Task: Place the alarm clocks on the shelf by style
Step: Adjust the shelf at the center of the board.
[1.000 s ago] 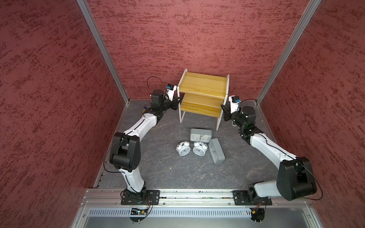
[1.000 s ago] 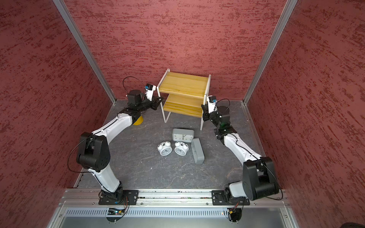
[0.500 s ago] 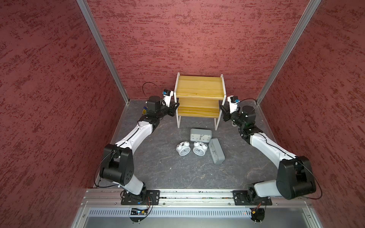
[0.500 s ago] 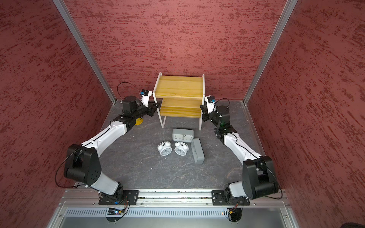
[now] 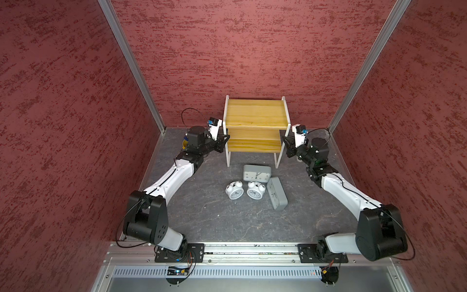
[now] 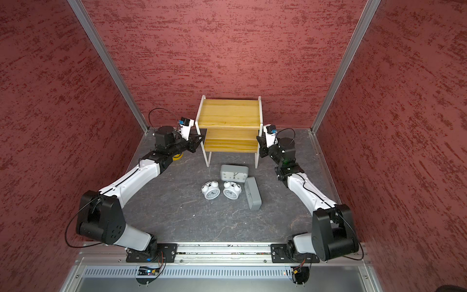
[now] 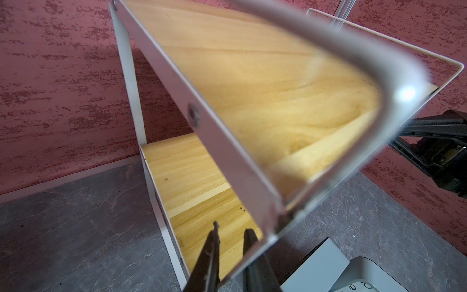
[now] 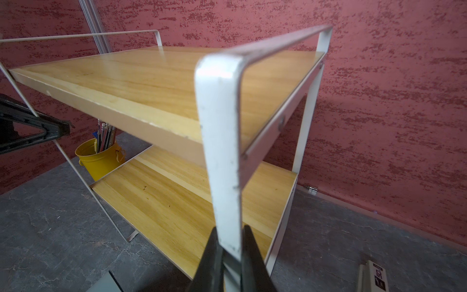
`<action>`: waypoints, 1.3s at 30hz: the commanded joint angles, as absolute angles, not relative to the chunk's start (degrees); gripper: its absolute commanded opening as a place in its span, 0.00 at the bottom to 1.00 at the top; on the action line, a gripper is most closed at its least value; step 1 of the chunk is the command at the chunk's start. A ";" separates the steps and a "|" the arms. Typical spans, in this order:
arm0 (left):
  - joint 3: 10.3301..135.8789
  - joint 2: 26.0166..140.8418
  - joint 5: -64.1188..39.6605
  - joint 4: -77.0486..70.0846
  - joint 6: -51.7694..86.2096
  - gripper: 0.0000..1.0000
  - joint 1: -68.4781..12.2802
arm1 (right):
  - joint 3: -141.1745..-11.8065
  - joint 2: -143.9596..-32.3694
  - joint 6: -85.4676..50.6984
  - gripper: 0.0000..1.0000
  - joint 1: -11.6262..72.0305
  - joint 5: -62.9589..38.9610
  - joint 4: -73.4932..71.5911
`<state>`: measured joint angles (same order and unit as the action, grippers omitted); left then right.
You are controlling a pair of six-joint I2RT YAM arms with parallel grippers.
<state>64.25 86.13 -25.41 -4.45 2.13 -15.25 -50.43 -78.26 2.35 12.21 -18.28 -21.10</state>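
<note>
The shelf (image 5: 255, 113) stands at the back of the desk (image 5: 202, 217), close to the red wall, with a robot arm at each side. The left claw (image 5: 225, 139) pinches its left frame, and the right claw (image 8: 230, 227) is clamped narrow on the right frame's white strip. Two grey clocks (image 5: 257, 172) and two white clocks (image 5: 235, 193) lie clustered on the desk just in front of the shelf.

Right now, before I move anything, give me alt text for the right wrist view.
The right end effector is shut on a white frame upright of the shelf. Both wooden boards are bare, and a yellow bucket of pencils stands beyond it.
</note>
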 commanded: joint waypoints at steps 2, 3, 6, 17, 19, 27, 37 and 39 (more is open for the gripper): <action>61.84 85.90 -34.10 3.50 9.68 0.06 -19.21 | -48.40 -78.72 0.15 0.05 14.15 -22.86 -13.10; 61.71 85.63 -34.02 3.59 9.68 0.06 -19.33 | -48.47 -78.82 0.35 0.05 14.15 -22.47 -13.01; 61.21 84.88 -33.93 3.60 9.59 0.06 -19.51 | -48.86 -78.96 0.64 0.07 14.15 -22.20 -12.48; 61.56 83.92 -33.14 4.08 9.14 0.33 -19.34 | -49.70 -78.26 0.36 0.33 14.11 -22.91 -11.56; 61.88 83.85 -32.79 4.44 8.89 0.48 -19.16 | -49.57 -77.87 0.41 0.41 14.16 -22.76 -11.52; 62.06 81.52 -29.31 6.98 6.68 0.86 -18.63 | -48.55 -75.26 0.65 0.64 14.22 -21.81 -11.10; 59.52 72.86 -17.90 16.73 0.21 0.94 -18.62 | -44.94 -68.55 2.09 0.76 14.22 -18.72 -5.72; 58.99 70.27 -15.36 18.89 -0.97 0.94 -18.79 | -43.71 -66.21 2.21 0.77 14.19 -18.29 -4.41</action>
<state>59.86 73.41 -20.34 14.68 2.46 -18.35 -44.95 -69.17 1.43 13.78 -19.53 -7.42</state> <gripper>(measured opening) 0.942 0.767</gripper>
